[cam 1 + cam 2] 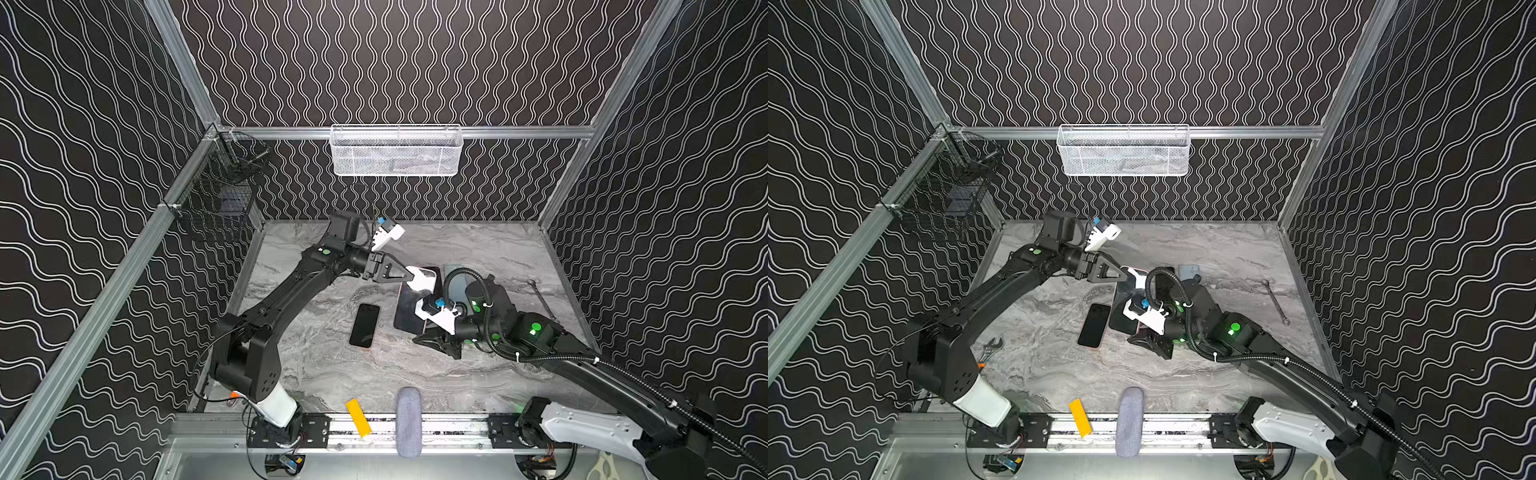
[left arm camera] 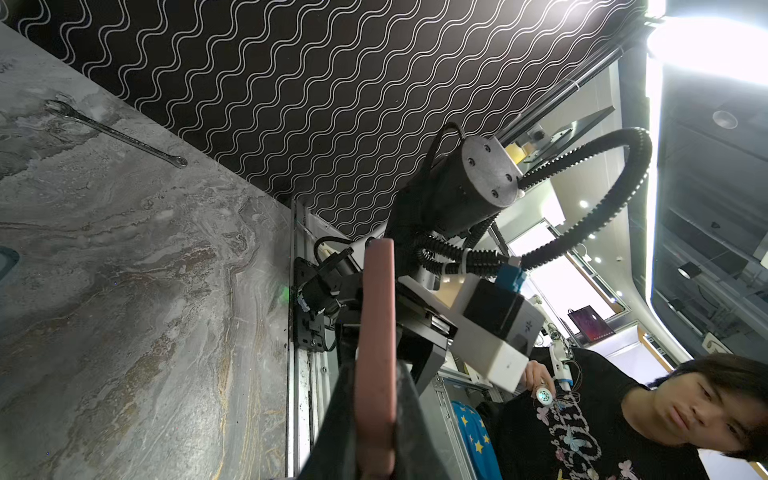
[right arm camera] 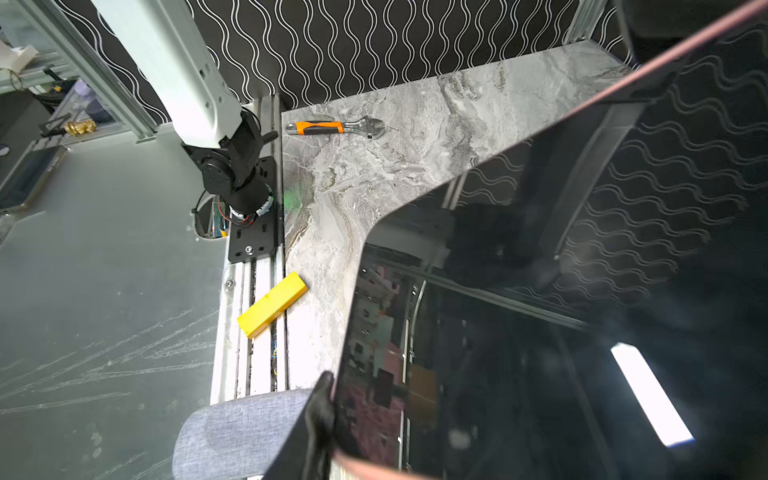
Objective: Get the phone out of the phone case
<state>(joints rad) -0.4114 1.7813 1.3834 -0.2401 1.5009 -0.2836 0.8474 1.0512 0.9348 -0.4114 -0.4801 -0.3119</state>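
Note:
A dark-screened phone [image 1: 409, 311] [image 1: 1122, 318] sits in a pink phone case [image 2: 376, 332] near the table's middle. My left gripper [image 1: 422, 278] [image 1: 1136, 279] [image 2: 376, 386] is shut on the far end, and the case's pink edge shows between its fingers. My right gripper [image 1: 424, 337] [image 1: 1140, 338] is at the near end. In the right wrist view one black finger [image 3: 320, 415] touches the corner of the phone's glass [image 3: 540, 332]. Pink case rim [image 3: 374, 469] shows below it. The other finger is hidden.
A second dark phone [image 1: 365, 325] [image 1: 1094, 325] lies flat just left of the held one, and a grey-blue case [image 1: 455, 274] to its right. Wrench [image 1: 540, 297] at right, adjustable wrench [image 1: 992, 345] at left. Yellow block [image 1: 358, 417] and grey fabric roll [image 1: 408, 422] on the front rail.

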